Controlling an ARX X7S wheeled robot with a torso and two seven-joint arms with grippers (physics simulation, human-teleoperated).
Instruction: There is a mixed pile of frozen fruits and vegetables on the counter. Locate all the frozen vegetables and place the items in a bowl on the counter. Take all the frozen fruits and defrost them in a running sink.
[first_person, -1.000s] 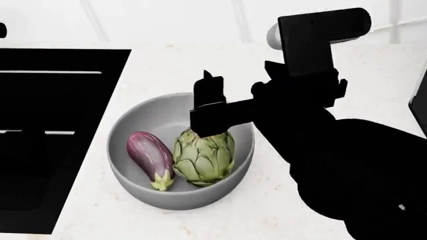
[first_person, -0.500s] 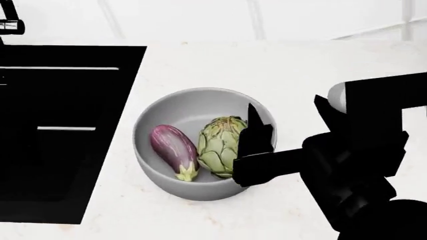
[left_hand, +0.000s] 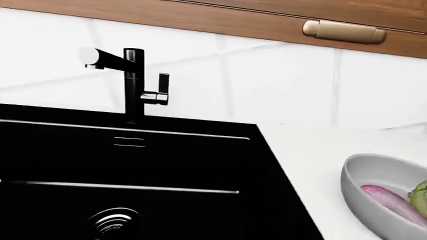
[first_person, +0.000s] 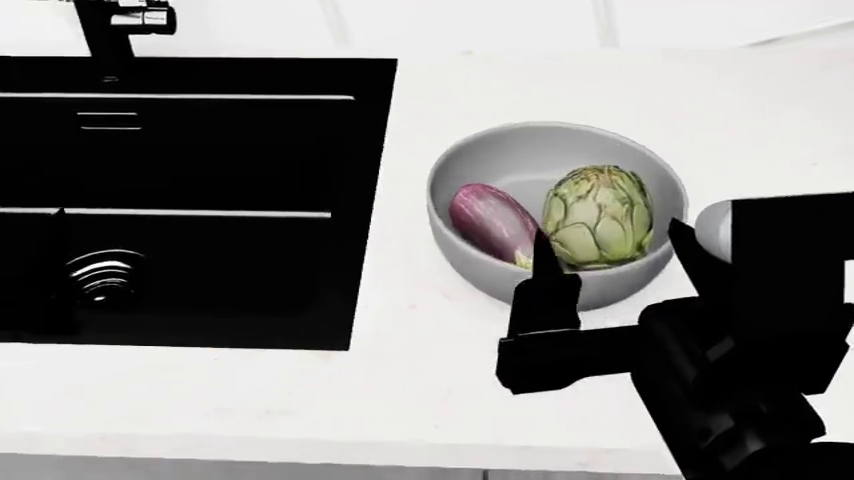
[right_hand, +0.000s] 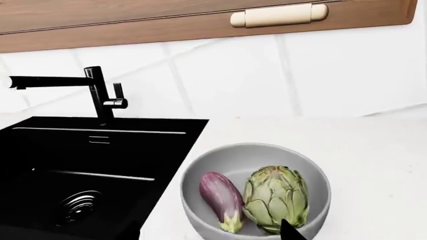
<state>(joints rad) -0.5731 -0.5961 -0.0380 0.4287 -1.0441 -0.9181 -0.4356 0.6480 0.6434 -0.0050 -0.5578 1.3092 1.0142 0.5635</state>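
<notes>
Both veg, eggplant (first_person: 491, 224) and artichoke (first_person: 598, 215), lie side by side in bowl (first_person: 461, 170) beside sink (first_person: 200, 200), sorted; right gripper (first_person: 545, 330) empty, jaw state unclear.

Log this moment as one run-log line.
bowl: eggplant + artichoke inside | sink: no fruit seen | right gripper: near bowl, empty | left: unseen

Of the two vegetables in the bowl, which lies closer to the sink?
The eggplant: purple and elongated, it lies on the sink side of the bowl; the round green artichoke sits beyond it.
</notes>
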